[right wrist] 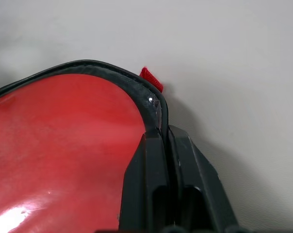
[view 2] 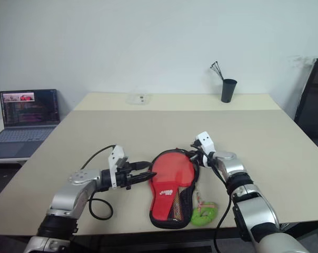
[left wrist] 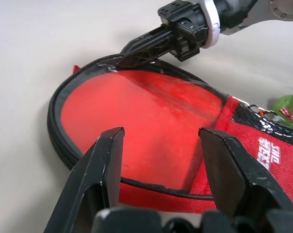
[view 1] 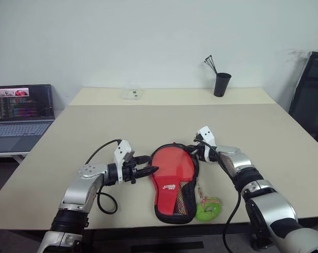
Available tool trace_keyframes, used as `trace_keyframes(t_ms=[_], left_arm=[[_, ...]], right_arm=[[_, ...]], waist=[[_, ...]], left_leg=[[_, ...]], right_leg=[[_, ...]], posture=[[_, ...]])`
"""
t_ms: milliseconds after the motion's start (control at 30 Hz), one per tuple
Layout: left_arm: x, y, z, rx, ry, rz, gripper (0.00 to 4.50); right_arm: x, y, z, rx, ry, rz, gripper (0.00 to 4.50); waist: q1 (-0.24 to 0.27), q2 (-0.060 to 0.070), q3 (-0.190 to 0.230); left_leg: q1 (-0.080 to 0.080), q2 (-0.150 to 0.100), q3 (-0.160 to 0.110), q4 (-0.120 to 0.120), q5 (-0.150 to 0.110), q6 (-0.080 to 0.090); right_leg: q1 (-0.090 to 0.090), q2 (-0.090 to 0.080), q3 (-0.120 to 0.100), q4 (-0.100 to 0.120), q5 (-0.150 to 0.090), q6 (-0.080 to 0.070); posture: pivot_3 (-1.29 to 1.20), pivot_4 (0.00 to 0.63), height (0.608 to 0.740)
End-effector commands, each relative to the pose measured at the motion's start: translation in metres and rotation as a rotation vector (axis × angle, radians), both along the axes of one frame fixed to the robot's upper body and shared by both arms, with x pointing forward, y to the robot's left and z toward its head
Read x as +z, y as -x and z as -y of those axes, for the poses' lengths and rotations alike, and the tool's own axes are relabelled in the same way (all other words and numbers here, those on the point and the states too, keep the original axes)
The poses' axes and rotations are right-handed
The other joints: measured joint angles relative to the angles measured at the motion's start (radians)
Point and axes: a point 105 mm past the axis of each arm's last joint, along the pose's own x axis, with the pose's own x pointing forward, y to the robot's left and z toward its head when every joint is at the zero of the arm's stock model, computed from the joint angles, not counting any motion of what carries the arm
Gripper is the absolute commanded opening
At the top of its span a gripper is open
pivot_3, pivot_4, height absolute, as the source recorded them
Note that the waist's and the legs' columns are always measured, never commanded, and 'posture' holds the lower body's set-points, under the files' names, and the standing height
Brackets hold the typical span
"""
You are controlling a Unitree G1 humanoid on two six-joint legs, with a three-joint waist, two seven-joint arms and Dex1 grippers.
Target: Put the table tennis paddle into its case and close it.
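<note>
Lying flat near the front edge of the broad beige table (view 1: 148, 121), the paddle-shaped soft fabric case (view 1: 173, 182), red on top with a white logo, a black mesh pocket and a black zipper rim, points its round end away from the robot and its narrow end toward the table's near edge. A round red surface fills the wide end; whether that is the table tennis paddle's rubber face or the case's own lining cannot be told. A small green charm (view 1: 208, 208) on a red-and-white ribbon lies just beside the narrow end, on the robot's right.

The left gripper (view 1: 148, 171) hovers at the case's left rim, its two black fingers (left wrist: 95, 170) spread apart with the zipper edge between them, touching nothing that can be seen. The right gripper (view 1: 193, 153) reaches in from the opposite side, fingers pressed together and pinching the black zipper rim at the far right curve of the round end, close to a small red fabric tab (right wrist: 151, 79).

Open tabletop stretches beyond and to both sides of the case. A black cup of thin sticks (view 1: 221, 83) and a small clear dish (view 1: 131, 94) stand well apart at the far edge; an open laptop (view 1: 23, 117) sits on a separate surface off to the left, and a dark chair (view 1: 311, 95) stands at the right.
</note>
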Motion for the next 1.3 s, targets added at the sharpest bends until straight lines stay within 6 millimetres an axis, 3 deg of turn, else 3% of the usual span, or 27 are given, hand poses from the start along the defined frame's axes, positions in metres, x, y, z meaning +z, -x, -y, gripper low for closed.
trace_keyframes(t_ms=[33,300,367,533,633,900,1100,1300], left_arm=[[0.013,0.006,0.012,-0.107,-0.009,0.048,2.67],[0.022,-0.009,0.031,-0.188,-0.023,0.075,2.67],[0.023,-0.016,0.039,-0.193,-0.017,0.082,2.67],[0.016,-0.026,0.056,-0.245,-0.065,0.108,2.67],[0.005,-0.027,0.068,-0.311,-0.117,0.112,2.67],[-0.011,-0.036,0.074,-0.341,-0.179,0.110,2.67],[-0.021,-0.040,0.072,-0.316,-0.173,0.088,2.67],[-0.029,-0.038,0.072,-0.326,-0.185,0.082,2.67]], right_arm=[[0.021,-0.010,0.010,-0.058,-0.037,0.054,1.07],[0.055,-0.006,0.013,-0.105,-0.251,0.166,3.90],[0.060,0.005,0.019,-0.107,-0.275,0.185,4.47],[0.056,0.056,0.031,-0.023,-0.247,0.130,4.47],[0.047,0.103,0.040,0.035,-0.211,0.047,4.47],[0.035,0.185,0.042,0.084,-0.198,-0.105,4.47],[0.007,0.209,0.051,0.026,-0.141,-0.202,4.47],[-0.018,0.205,0.057,-0.045,-0.103,-0.227,4.47]], waist=[[0.001,0.000,0.000],[0.002,0.000,0.000],[0.004,0.000,0.000],[0.011,0.001,0.000],[0.023,0.001,0.001],[0.020,0.001,0.001],[0.024,0.000,0.000],[0.023,0.000,0.000]], left_leg=[[0.000,0.000,0.000,0.000,0.000,0.000],[-0.001,0.000,0.000,0.000,0.000,0.000],[-0.001,0.000,0.000,0.000,0.000,0.000],[-0.004,-0.001,-0.001,0.000,0.000,0.000],[-0.004,-0.001,-0.001,0.000,0.000,0.000],[-0.001,-0.001,0.000,0.001,0.000,0.000],[-0.001,-0.001,0.000,0.001,0.000,0.000],[0.000,-0.002,0.001,0.001,0.000,0.000]], right_leg=[[0.000,0.000,0.000,0.000,0.000,0.000],[0.000,0.000,-0.001,-0.001,0.000,0.000],[0.000,0.000,0.000,-0.001,0.000,0.000],[-0.001,-0.001,-0.002,-0.002,0.000,0.000],[-0.001,0.000,-0.002,-0.002,0.000,0.000],[0.000,0.004,-0.002,-0.001,-0.003,0.005],[0.001,0.003,-0.002,-0.003,-0.003,0.005],[0.001,0.003,-0.002,-0.002,-0.003,0.005]], posture=[[0.00,0.150,0.740],[0.00,0.150,0.740],[0.00,0.150,0.740],[0.00,0.150,0.740],[0.00,0.150,0.740],[0.00,0.150,0.740],[0.00,0.150,0.740],[0.00,0.150,0.740]])
